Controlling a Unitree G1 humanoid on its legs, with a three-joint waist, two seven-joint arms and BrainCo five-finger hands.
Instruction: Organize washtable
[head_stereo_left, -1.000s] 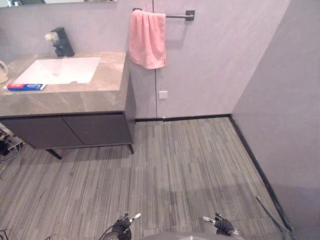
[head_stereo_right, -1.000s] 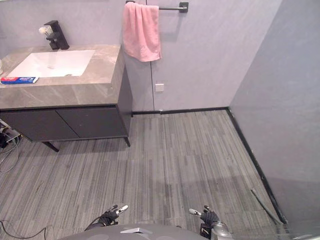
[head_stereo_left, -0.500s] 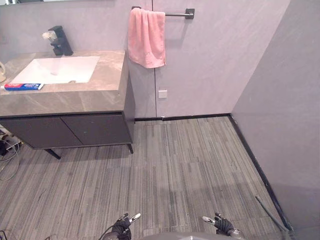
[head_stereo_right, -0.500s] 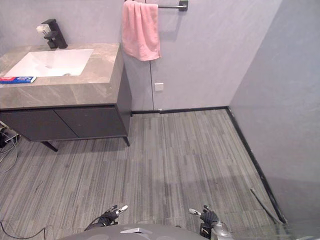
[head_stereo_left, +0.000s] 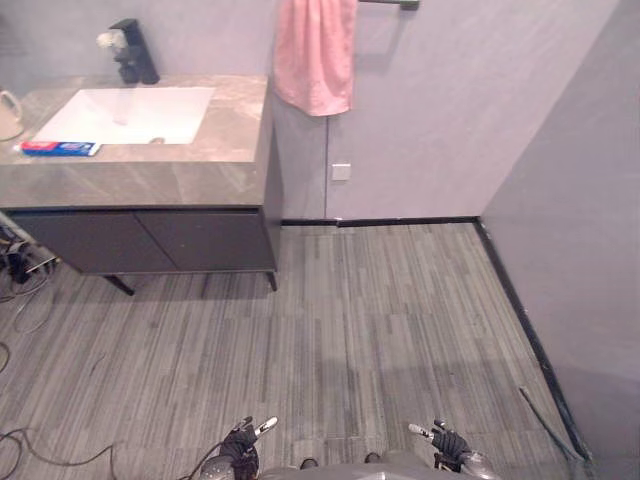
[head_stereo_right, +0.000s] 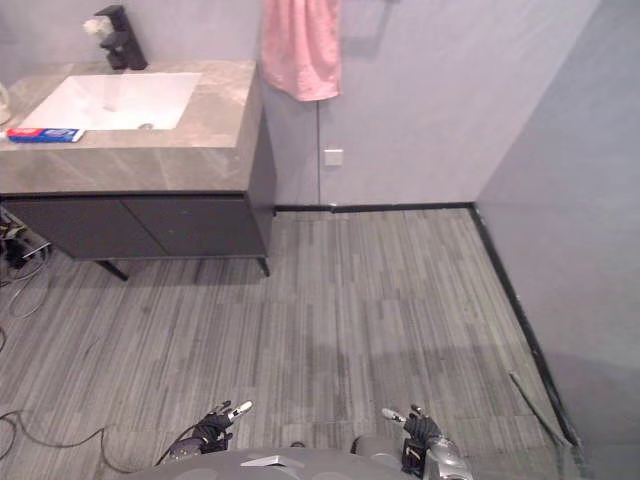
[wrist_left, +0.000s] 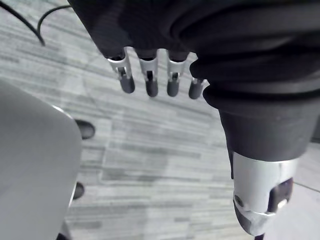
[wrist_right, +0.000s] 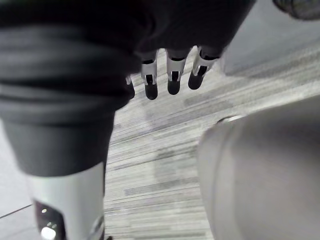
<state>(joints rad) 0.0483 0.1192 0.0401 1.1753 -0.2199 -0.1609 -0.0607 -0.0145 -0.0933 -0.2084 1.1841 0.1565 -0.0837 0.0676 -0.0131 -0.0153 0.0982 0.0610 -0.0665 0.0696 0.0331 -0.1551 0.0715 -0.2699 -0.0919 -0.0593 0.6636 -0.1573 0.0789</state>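
Left hand (head_stereo_left: 240, 450): low at the near edge of the eye views, over the floor (head_stereo_left: 360, 330); in its wrist view the fingers (wrist_left: 150, 82) hang straight and loose, holding nothing.
Right hand (head_stereo_left: 447, 446): low on the other side, level with the left one and apart from it; its fingers (wrist_right: 173, 80) are likewise slack and empty.
Washtable (head_stereo_left: 150, 182): well ahead of both hands and off to the left of the left hand, against the far wall; nearer the left hand than the right, touched by neither.
Toothpaste box (head_stereo_left: 59, 148): a red and blue carton lying flat on the grey stone top, far forward and left of the left hand, just beside the near left corner of the basin.
Basin (head_stereo_left: 85, 118): white, sunk into the top, beyond the carton.
Tap (head_stereo_left: 136, 62): black, upright behind the basin, farthest from the hands.
Cream vessel (head_stereo_left: 8, 113): at the top's far left edge, cut off by the frame; what it is cannot be told.
Cabinet (head_stereo_left: 150, 240): dark, under the top, facing the hands.
Towel (head_stereo_left: 315, 55): pink, hanging on the wall straight ahead of the left hand, just right of the washtable.
Wall plate (head_stereo_left: 342, 171): white, below the towel.
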